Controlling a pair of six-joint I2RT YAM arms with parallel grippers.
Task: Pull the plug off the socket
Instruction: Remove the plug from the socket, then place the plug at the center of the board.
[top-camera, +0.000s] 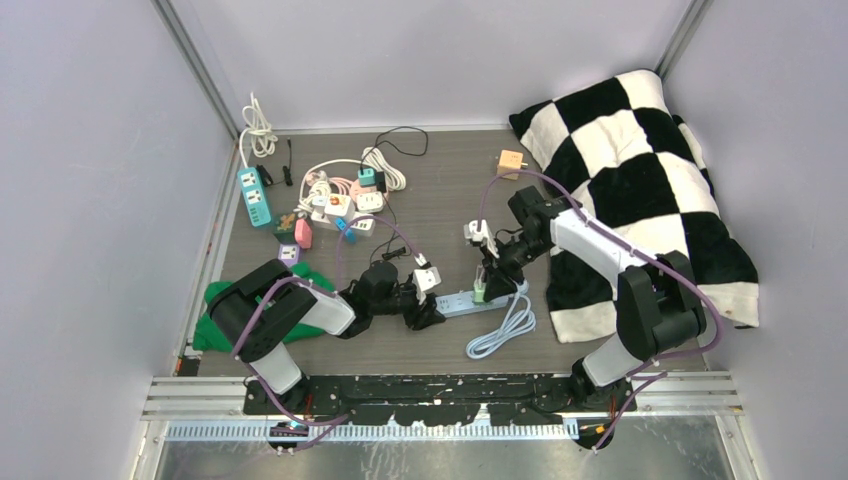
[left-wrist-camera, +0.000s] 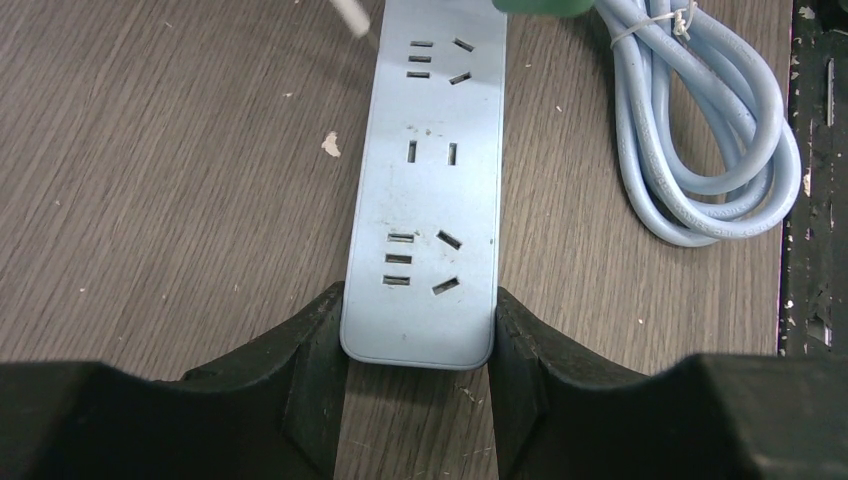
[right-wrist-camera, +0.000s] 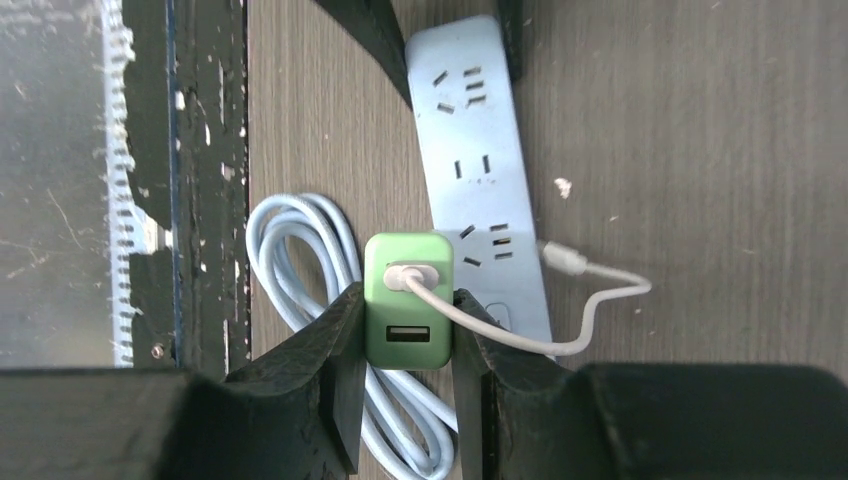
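The power strip (top-camera: 458, 302) lies on the table (top-camera: 450, 200), near-centre between the arms. The left gripper (left-wrist-camera: 418, 330) clasps its left end on both long sides. The USB charger (right-wrist-camera: 407, 300) is off the strip, in the air above it, pinched by the right gripper (right-wrist-camera: 405, 325). The strip's coiled cord (top-camera: 505, 330) lies just beside the strip, nearer the bases. A cluster of other strips and adapters (top-camera: 340, 205) lies far left, and a folded blanket (top-camera: 640, 170) lies right.
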